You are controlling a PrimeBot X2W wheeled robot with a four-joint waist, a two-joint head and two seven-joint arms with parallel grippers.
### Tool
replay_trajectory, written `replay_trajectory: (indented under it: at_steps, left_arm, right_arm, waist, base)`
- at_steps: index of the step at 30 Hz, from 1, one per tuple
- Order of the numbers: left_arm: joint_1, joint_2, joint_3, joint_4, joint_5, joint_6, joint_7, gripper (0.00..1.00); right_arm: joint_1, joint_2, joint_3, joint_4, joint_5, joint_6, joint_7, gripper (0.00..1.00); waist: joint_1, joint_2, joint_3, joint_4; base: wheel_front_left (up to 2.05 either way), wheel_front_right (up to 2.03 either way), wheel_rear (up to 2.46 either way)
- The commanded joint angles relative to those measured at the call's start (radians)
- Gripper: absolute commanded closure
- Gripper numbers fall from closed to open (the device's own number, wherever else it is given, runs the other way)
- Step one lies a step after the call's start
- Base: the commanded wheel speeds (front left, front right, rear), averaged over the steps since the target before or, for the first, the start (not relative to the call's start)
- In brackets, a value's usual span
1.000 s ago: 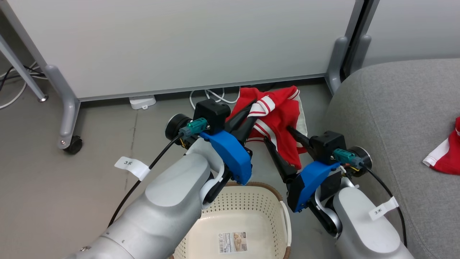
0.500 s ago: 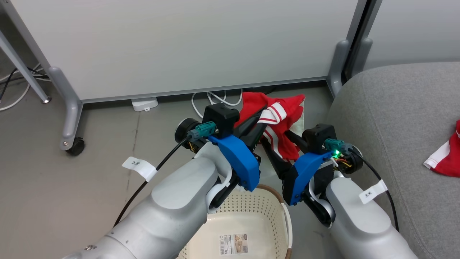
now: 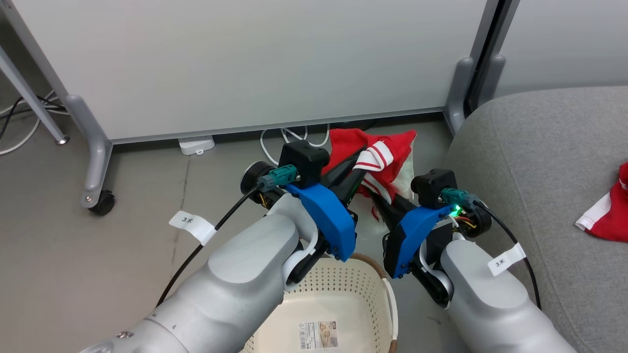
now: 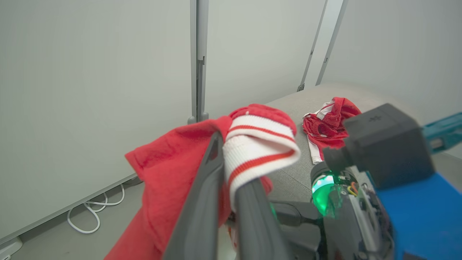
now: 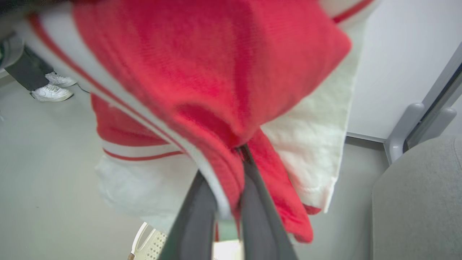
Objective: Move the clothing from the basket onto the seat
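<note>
A red garment [image 3: 387, 147] of the clothing, with white striped trim, hangs in the air past the basket's far rim, held between both grippers. My left gripper [image 3: 360, 159] is shut on its striped cuff [image 4: 258, 144]. My right gripper [image 3: 380, 198] is shut on a lower fold of the same garment [image 5: 202, 72]. The cream perforated basket [image 3: 338, 282] stands on the floor below my arms, with a label on its bare bottom. The grey seat [image 3: 530, 157] lies to the right, and a second red garment [image 3: 606, 220] rests on it.
A white partition panel [image 3: 245, 63] on grey wheeled legs stands just behind the hanging garment. White cables [image 3: 289, 135] trail on the floor beneath it. A person's feet in white shoes [image 5: 50, 90] stand on the floor in the right wrist view.
My right gripper, open a second ago, has moved in and shut on the garment's lower part. The left gripper keeps its hold on the cuff. The head camera has shifted slightly.
</note>
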Motion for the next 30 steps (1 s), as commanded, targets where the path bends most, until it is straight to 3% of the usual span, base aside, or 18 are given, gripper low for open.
replay_trajectory:
  at_steps: [1, 23, 25, 26, 30]
  left_arm:
    - [-0.015, -0.001, -0.002, 0.002, -0.005, -0.001, -0.005, 1.00]
    - [-0.015, -0.001, -0.012, 0.032, -0.017, -0.001, -0.009, 1.00]
    - [-0.006, -0.001, -0.019, 0.032, -0.023, -0.001, -0.008, 0.23]
    - [-0.004, -0.001, -0.023, 0.032, -0.026, -0.001, -0.006, 0.00]
    - [-0.002, 0.000, -0.034, 0.043, -0.033, -0.001, 0.001, 0.00]
  right_arm:
    - [-0.019, -0.001, 0.008, 0.010, 0.009, 0.000, -0.011, 1.00]
    - [-0.061, 0.000, 0.071, 0.099, 0.086, 0.000, -0.067, 1.00]
    - [-0.060, 0.000, 0.075, 0.104, 0.093, 0.000, -0.071, 1.00]
    - [-0.059, 0.000, 0.078, 0.106, 0.095, 0.000, -0.072, 1.00]
    - [-0.063, 0.000, 0.085, 0.116, 0.103, 0.000, -0.078, 1.00]
  waist:
    - [-0.0001, 0.0000, -0.001, -0.001]
    - [-0.0001, 0.0000, -0.009, -0.010]
    - [-0.0001, 0.0000, -0.010, -0.011]
    - [-0.0001, 0.0000, -0.011, -0.011]
    - [-0.0001, 0.0000, -0.014, -0.012]
  base:
    - [0.00, 0.00, 0.00]
    - [0.00, 0.00, 0.00]
    - [0.00, 0.00, 0.00]
    - [0.00, 0.00, 0.00]
    - [0.00, 0.00, 0.00]
